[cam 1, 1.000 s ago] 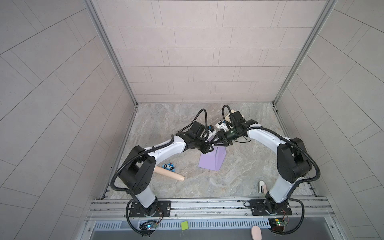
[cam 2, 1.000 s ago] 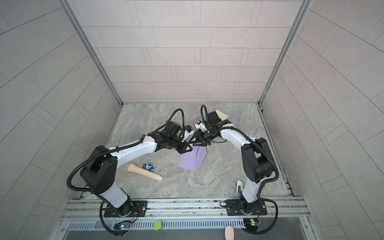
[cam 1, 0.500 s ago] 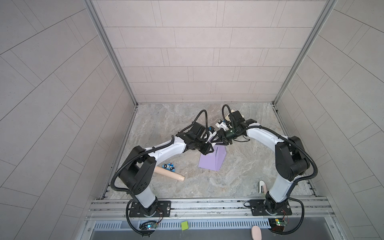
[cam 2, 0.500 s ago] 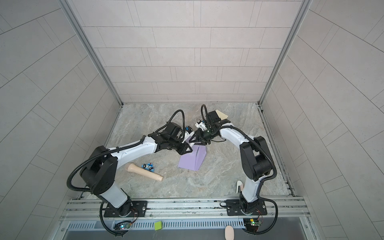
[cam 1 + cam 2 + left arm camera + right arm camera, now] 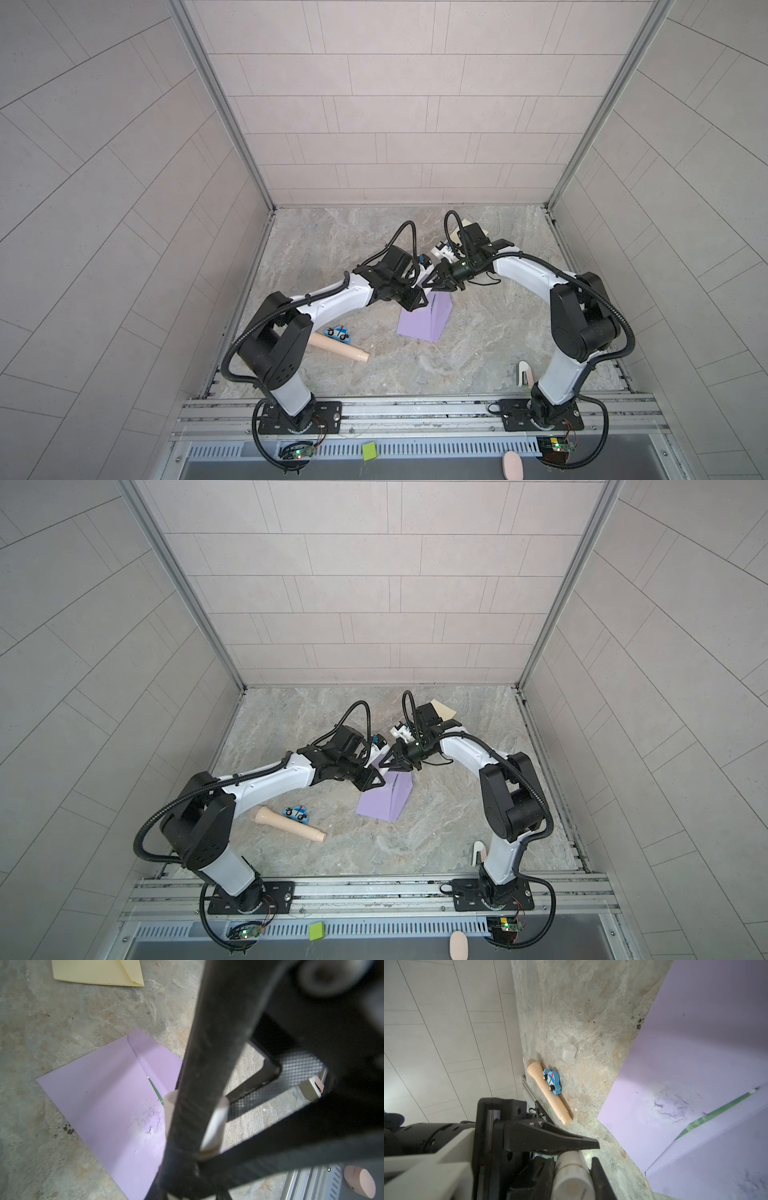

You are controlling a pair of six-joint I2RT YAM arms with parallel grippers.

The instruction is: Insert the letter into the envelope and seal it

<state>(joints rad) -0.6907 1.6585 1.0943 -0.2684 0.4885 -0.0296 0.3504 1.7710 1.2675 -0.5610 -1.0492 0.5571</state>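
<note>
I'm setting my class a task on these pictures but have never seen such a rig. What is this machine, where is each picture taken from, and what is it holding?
These are two robot arms, each ending in a two-fingered gripper. Both top views look down from one overhead camera pair; the other two pictures come from a camera on each wrist. On the stone-patterned table lie a purple envelope, a wooden peg with a blue toy car beside it, a clear cap and folded yellow paper. The left gripper holds what looks like a glue stick near the envelope. The right gripper is close beside it; whether it grips is unclear.
</note>
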